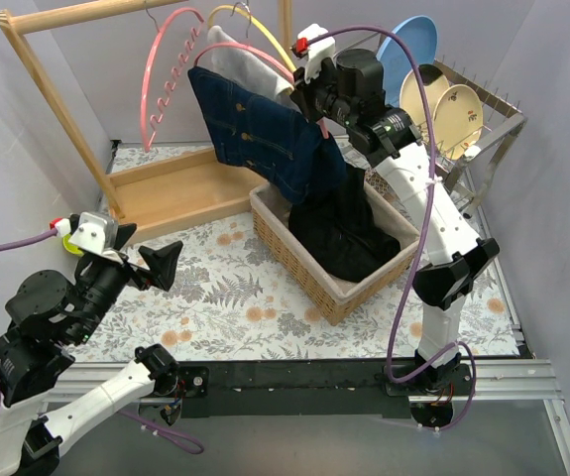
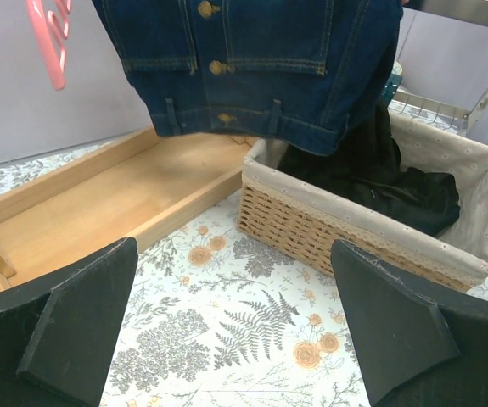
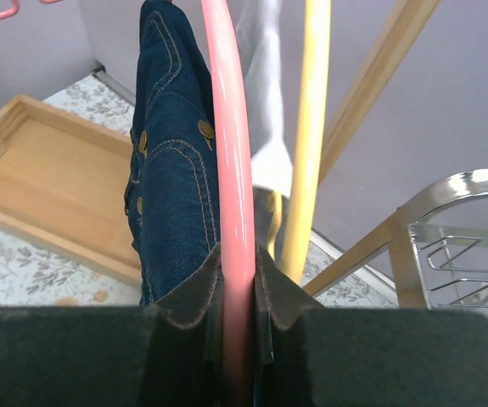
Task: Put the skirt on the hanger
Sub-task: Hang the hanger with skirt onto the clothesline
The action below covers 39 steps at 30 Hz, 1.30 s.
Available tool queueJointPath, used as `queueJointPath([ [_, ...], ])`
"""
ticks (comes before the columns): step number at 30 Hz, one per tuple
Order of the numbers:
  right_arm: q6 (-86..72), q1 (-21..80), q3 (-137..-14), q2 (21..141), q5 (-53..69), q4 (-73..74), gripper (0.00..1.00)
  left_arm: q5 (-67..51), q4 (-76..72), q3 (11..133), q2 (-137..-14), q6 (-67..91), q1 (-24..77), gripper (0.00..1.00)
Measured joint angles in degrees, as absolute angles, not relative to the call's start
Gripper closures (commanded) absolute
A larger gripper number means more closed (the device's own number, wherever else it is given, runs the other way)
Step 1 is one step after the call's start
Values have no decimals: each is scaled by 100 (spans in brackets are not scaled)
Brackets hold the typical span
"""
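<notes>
right pincer [image 3: 237, 292] clamped on pink hanger [image 3: 231, 153]; denim skirt [image 1: 265, 134] hangs from it at far centre, above wicker basket [image 1: 309, 273]. left pincer [image 1: 148, 255] fingers wide apart, empty, near left over tabletop [image 1: 225, 297].

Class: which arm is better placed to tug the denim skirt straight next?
Probably left: the left gripper is open, empty, facing the denim skirt; the right gripper is clamped on the pink hanger.

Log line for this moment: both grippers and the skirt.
left gripper: open, empty, over table | right gripper: shut on pink hanger | denim skirt: draped on that hanger, above basket
</notes>
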State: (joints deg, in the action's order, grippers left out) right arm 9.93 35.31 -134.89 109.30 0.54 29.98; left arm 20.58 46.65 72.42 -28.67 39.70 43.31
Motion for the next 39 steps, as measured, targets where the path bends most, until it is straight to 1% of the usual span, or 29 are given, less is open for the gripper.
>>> queueJointPath([
  [14,1205,3684,-13839,11187,-674,2095,99,1977,4563,6969,-2746,4228,4331,2],
  [27,1841,4392,-13990,12272,-1472,582,99,1887,4501,6672,-2633,4523,4331,2],
  [39,2029,4226,-13987,12403,-1619,89,99,1881,4488,6545,-2600,4595,4331,2],
])
